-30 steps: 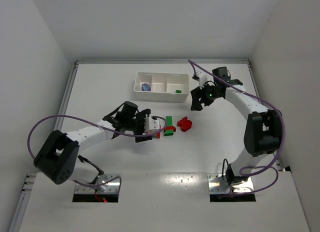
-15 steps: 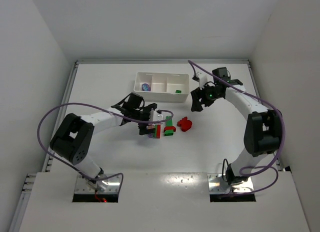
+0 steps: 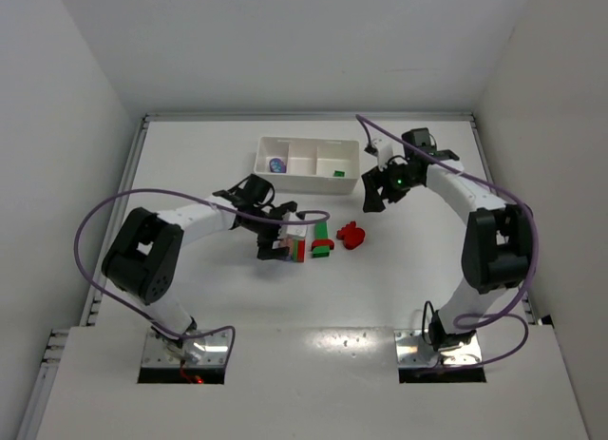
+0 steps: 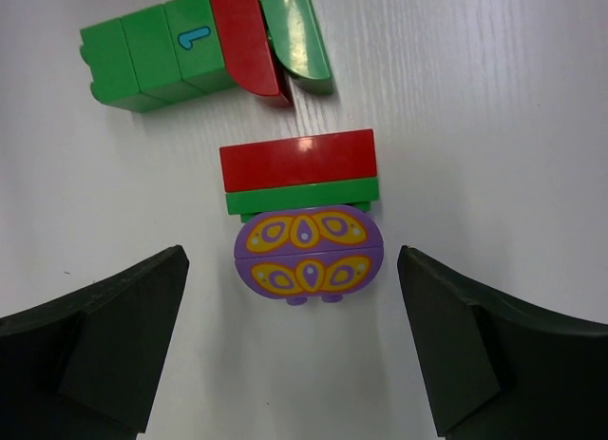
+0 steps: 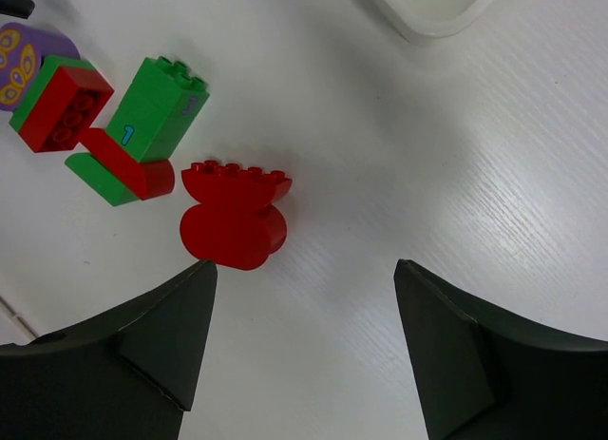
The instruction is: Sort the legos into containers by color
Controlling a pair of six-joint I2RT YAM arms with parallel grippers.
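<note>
We find the left fingers spread wide on either side of a small stack lying on the white desk. The stack is a purple butterfly brick, a thin green plate and a red brick, and the fingers touch none of them. Just beyond it lies a long green brick marked with a 1, with a red piece and a curved green piece against its end.

The right fingers also stand apart and hold nothing. They hover near the right end of the white tray, with a rounded red lego on the desk ahead of them.

In the tray we see a blue piece in the left compartment and a green one in the right.
</note>
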